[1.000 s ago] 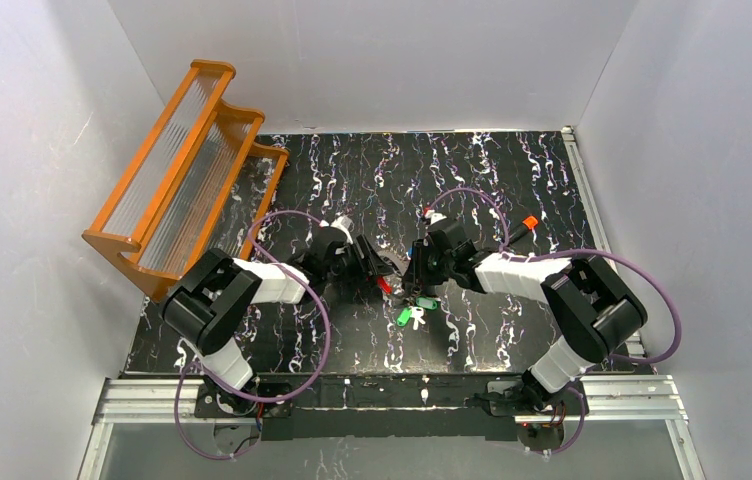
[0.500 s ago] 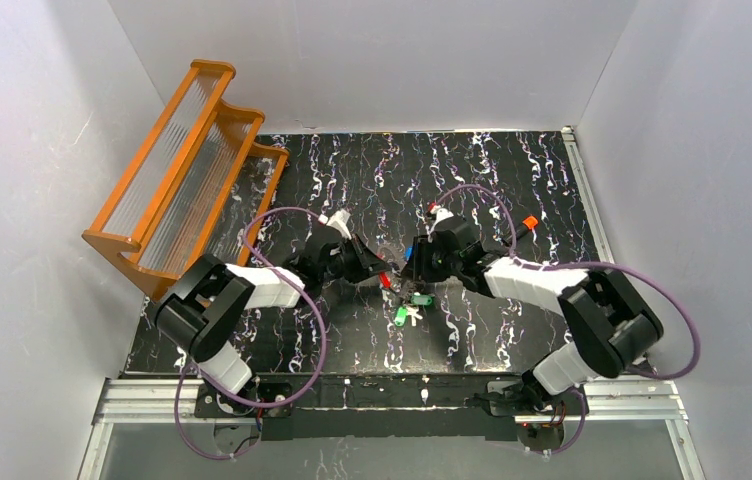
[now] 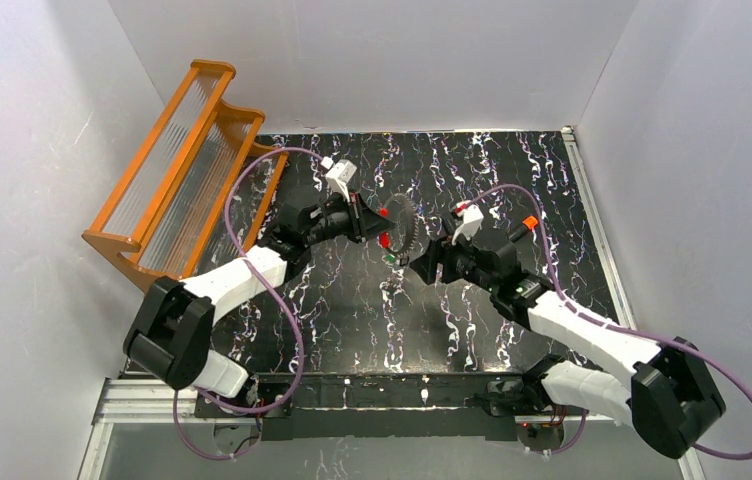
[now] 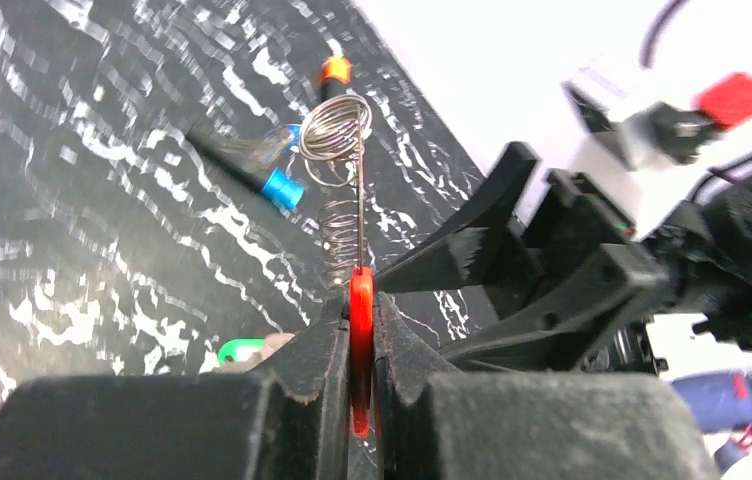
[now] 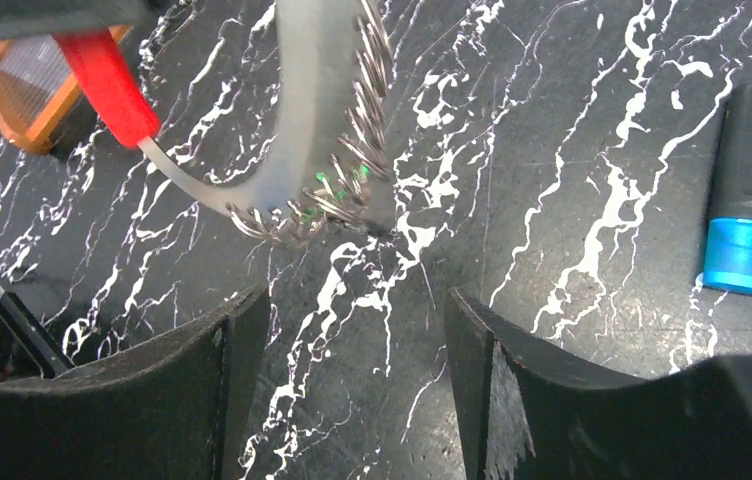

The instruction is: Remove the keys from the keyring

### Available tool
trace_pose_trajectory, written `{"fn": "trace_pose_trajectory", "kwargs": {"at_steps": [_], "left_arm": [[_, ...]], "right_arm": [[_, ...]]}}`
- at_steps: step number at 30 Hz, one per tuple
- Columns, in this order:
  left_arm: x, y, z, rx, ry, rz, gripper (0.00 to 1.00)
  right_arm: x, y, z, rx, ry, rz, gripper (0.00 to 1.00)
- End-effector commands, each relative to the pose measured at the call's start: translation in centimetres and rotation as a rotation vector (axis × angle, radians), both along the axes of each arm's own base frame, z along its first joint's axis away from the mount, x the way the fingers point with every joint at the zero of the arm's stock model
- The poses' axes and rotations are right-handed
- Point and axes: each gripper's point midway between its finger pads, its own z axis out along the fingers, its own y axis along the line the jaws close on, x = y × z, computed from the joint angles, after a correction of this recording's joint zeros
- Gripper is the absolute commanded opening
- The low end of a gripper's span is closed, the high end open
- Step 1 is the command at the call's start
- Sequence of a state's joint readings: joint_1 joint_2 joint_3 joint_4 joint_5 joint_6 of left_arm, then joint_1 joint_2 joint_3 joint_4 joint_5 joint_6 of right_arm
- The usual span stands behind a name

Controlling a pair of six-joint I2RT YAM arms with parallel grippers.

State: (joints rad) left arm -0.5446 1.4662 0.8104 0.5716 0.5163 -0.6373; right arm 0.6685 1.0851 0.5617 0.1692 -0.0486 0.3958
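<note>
My left gripper [image 3: 372,224] is shut on the red grip of the keyring [image 4: 360,330], held edge-on between the jaws [image 4: 360,345]. From it hangs the ring [image 4: 335,125], a blurred stack of silvery coils, which also shows in the right wrist view [image 5: 337,150] and the top view [image 3: 402,226]. A green key head [image 3: 389,258] dangles below the ring and shows in the left wrist view [image 4: 240,350]. My right gripper [image 3: 422,266] is open and empty just right of the ring. Its fingers [image 5: 237,370] stand wide apart above the mat, below the ring.
A black cylinder with a blue tip [image 5: 749,190] lies on the marbled black mat [image 3: 352,310]; it shows in the left wrist view [image 4: 252,165] too. An orange-tipped cylinder [image 3: 527,222] lies behind the right arm. An orange rack [image 3: 187,170] stands at the back left.
The left gripper has risen and moved back with the keyring's red grip, lifting the ring and green key off the mat. The right gripper has come off the bunch and stands open beside it.
</note>
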Motion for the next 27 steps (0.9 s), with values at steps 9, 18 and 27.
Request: {"fn": "trace_pose_trajectory", "kwargs": {"at_steps": [9, 18, 27], "left_arm": [[-2.8, -0.1, 7.3, -0.074, -0.359, -0.16, 0.0], [-3.9, 1.0, 8.5, -0.076, -0.399, -0.134, 0.0], [-3.3, 2.1, 7.3, 0.108, -0.436, -0.137, 0.0]], "right_arm": [[-2.3, 1.6, 2.1, 0.213, -0.243, 0.152, 0.66], [-2.3, 1.2, 0.8, 0.194, -0.257, 0.139, 0.7], [-1.8, 0.4, 0.1, 0.122, -0.319, 0.128, 0.99]]}}
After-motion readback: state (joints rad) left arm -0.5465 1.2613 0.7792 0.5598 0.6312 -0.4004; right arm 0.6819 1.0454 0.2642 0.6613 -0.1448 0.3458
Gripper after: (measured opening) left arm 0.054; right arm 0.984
